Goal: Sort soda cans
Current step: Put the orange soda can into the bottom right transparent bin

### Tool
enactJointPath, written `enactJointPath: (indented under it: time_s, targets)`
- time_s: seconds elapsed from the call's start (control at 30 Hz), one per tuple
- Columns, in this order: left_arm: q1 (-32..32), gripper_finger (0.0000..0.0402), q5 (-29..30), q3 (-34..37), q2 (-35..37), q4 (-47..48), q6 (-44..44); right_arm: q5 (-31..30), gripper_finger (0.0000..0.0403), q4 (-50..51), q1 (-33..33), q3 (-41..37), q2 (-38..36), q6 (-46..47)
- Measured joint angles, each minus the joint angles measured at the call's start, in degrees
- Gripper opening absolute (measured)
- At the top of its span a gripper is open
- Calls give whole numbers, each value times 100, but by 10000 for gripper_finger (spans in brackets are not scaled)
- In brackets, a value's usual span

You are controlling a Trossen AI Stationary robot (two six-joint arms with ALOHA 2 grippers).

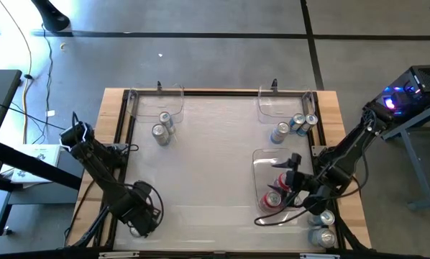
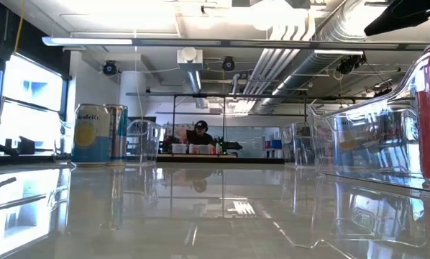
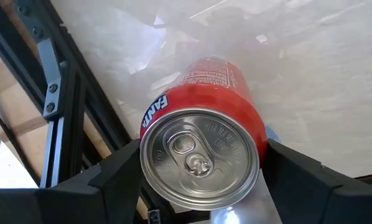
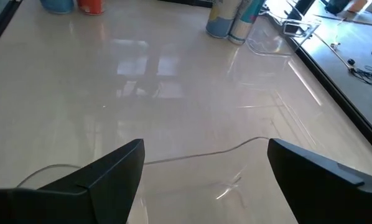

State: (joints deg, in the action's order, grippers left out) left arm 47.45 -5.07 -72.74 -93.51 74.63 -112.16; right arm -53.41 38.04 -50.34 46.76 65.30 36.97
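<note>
A red can (image 3: 201,158) sits between the left gripper's (image 3: 201,186) fingers at the near left corner; a firm hold cannot be told. The right gripper (image 4: 201,165) is wide open over the red cans' bin (image 1: 262,160). Sorting is partly done.

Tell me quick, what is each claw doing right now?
Left claw: fingers either side of a red soda can, grip cannot be told.
Right claw: open, empty, above the clear bin.

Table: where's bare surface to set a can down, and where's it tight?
Bare: the table middle, between the two silver-grey cans far left and the clear plastic bin with red cans. Crowded: the right edge, with blue cans and the right gripper over that bin.
</note>
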Motion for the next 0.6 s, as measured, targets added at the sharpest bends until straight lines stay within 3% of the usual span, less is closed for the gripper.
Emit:
enactJointPath:
  time_s: [0.2,0.43,0.6]
  targets:
    - [-679,274,186,-97,-20,-81,760,0,337,-2,-108,0,-2,-99]
    - [-1761,274,946,-421,-46,-891,2330,0,337,-1,-108,0,-4,-101]
    - [-2530,274,662,-425,-348,-1991,3644,8,337,2,-108,0,-11,-92]
